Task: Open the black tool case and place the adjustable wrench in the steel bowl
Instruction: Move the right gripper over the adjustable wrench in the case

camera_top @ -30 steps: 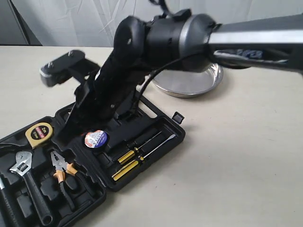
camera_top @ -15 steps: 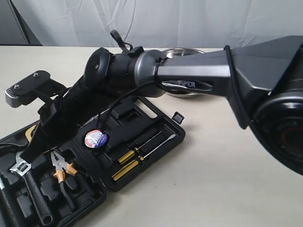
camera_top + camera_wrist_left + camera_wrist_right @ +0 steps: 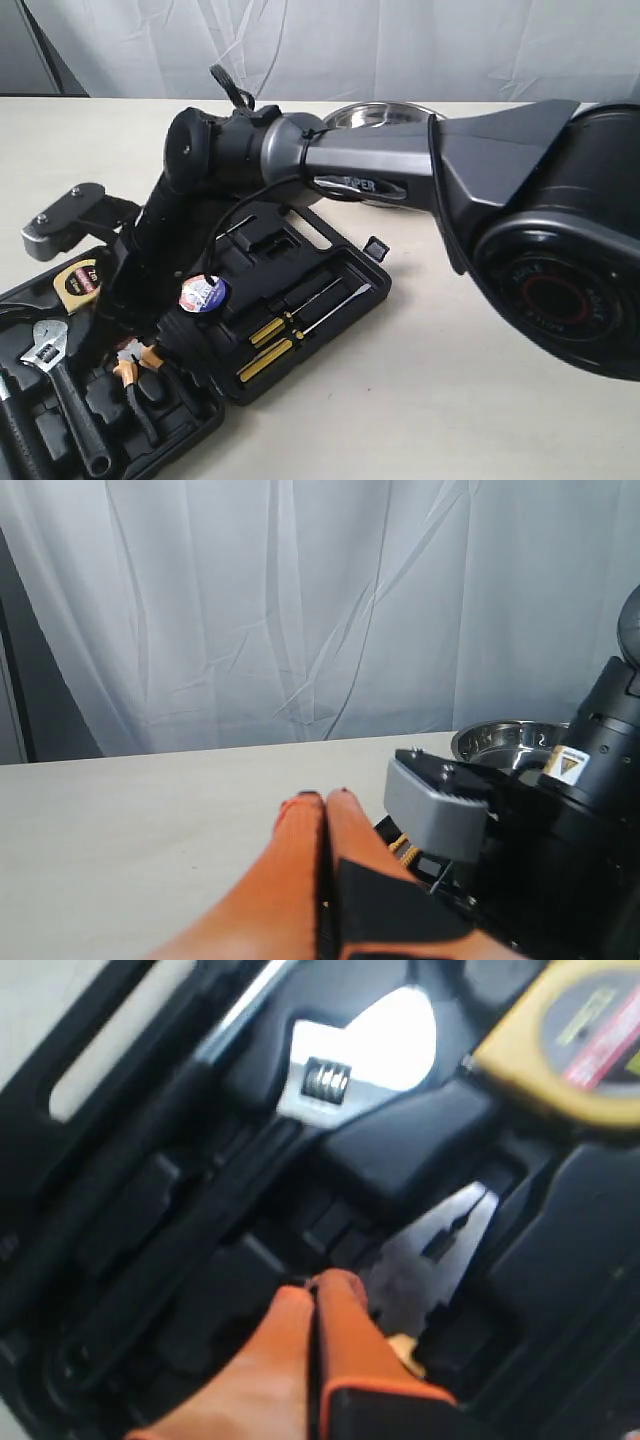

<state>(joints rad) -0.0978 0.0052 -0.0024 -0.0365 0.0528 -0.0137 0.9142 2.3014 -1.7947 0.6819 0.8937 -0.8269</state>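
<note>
The black tool case (image 3: 330, 262) lies open at the lower left of the exterior view. The adjustable wrench (image 3: 47, 350) rests in its recess at the case's left end, silver head (image 3: 355, 1060) up and black handle (image 3: 160, 1250) trailing away. My right arm (image 3: 210, 170) reaches across from the right and down into the case. My right gripper (image 3: 314, 1285) is shut with nothing in it, tips low beside the pliers' head (image 3: 435, 1245) and short of the wrench. The steel bowl (image 3: 372, 114) stands behind the arm. My left gripper (image 3: 324, 799) is shut and empty above the bare table.
The case also holds a yellow tape measure (image 3: 78, 280), orange-handled pliers (image 3: 140, 385), a roll of tape (image 3: 203, 293) and yellow-handled screwdrivers (image 3: 268, 352). The right arm's grey wrist camera (image 3: 435, 805) sits close to my left gripper. White curtain behind the table.
The right arm has swung left across the case and dropped, bringing its shut gripper down among the tools near the pliers and wrench. The case and tools have not moved.
</note>
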